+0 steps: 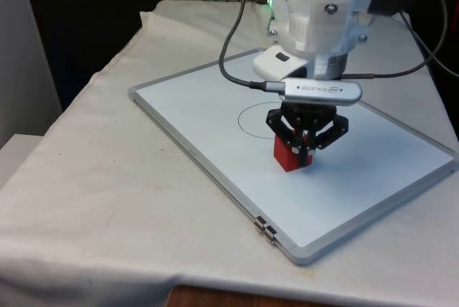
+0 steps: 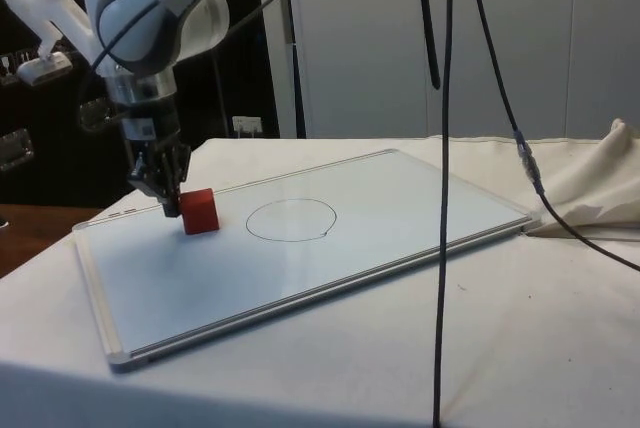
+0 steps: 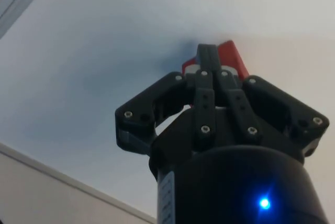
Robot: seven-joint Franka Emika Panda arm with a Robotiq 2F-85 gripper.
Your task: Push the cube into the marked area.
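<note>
1. A red cube [image 1: 290,155] sits on a whiteboard [image 1: 179,113] with a grey metal frame, which lies flat on the cloth-covered tabletop [image 1: 86,178]
2. The marked area is a thin black circle [image 1: 257,118] drawn on the board; in the side view the cube [image 2: 199,211] stands just outside that circle [image 2: 291,219], on the side nearer the robot arm's fingers, close to the line but apart from it
3. The black gripper [image 1: 304,150] points straight down, its tips at the cube's level and right against the cube – in the front view they overlap the cube's right part
4. In the side view the gripper [image 2: 170,205] stands at the cube's face that is turned away from the circle, so cube lies between fingers and circle
5. The wrist view shows the fingers [image 3: 208,56] pressed together into a single narrow tip – clenched, with nothing between them – and the cube [image 3: 230,56] showing just beyond that tip
6. The white arm [image 2: 150,18] rises above the board's left end in the side view
7. Black cables [image 2: 445,148] hang down in front of the side view; a fold of white cloth [image 2: 595,183] is bunched at the board's far end there
</note>
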